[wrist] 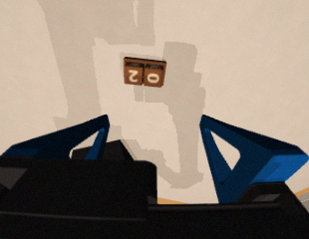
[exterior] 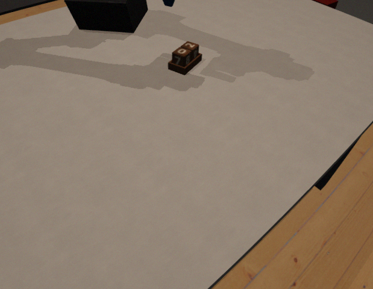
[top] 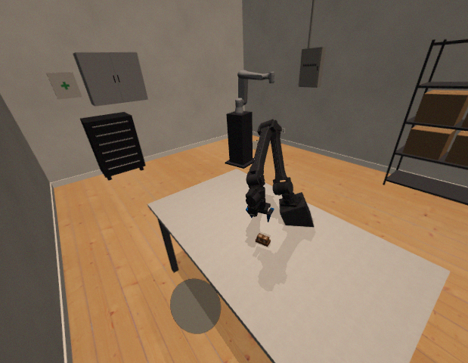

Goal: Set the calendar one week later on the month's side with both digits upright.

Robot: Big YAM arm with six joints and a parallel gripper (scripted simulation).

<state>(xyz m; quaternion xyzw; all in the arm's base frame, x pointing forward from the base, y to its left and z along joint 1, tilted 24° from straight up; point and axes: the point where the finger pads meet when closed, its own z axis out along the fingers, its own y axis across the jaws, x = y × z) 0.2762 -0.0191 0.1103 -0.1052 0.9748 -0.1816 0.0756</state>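
A small brown calendar tray [exterior: 186, 66] lies flat on the white table and holds two wooden digit cubes side by side. In the exterior view the near-left cube [exterior: 181, 56] shows 0 on top and the far-right cube [exterior: 190, 47] shows 2 on top; their side faces are dim and hard to read. In the wrist view the cubes read 2 [wrist: 134, 74] and 0 [wrist: 154, 76] from above. The tray also shows in the top view [top: 262, 239]. My gripper [top: 258, 212], with blue fingers, is open and empty, hovering above the table short of the tray.
The arm's black base [top: 295, 211] stands on the table behind the tray, also seen in the exterior view [exterior: 106, 14]. The table's edge [exterior: 304, 192] runs along the lower right. A shelf with boxes [top: 441, 125] and a black drawer chest [top: 113, 144] stand off the table.
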